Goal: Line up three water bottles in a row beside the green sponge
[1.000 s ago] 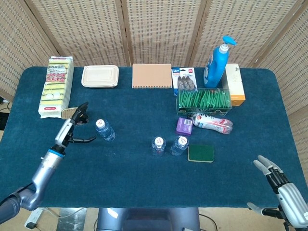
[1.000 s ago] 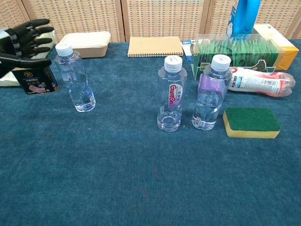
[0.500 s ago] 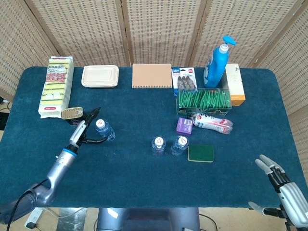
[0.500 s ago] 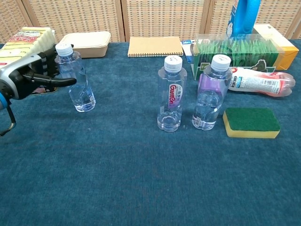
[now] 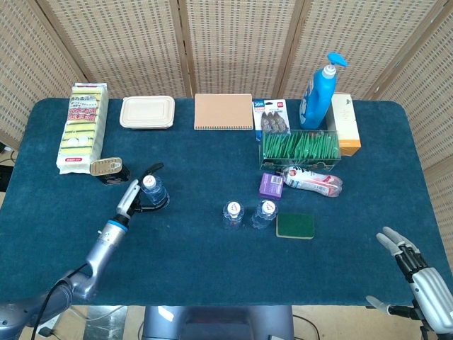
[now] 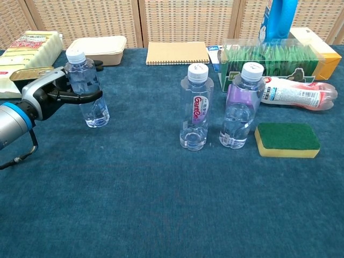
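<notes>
Left hand (image 6: pixel 56 92) just slid in, fingers now wrapping the stray bottle (image 6: pixel 88 90); grip looks unfinished, so the carry toward the sponge (image 6: pixel 286 140) comes next.

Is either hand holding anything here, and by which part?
The left hand grips the clear plastic water bottle around its upper body, below the cap. The right hand holds nothing.

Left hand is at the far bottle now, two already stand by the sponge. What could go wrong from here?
1. The left hand has fingers around the upper part of the lone bottle; a high, loose hold could tip it.
2. The free spot is beside the middle bottle, which stands close to the bottle next to the green sponge; setting down too near could topple them.
3. The purple box sits just behind the row.
</notes>
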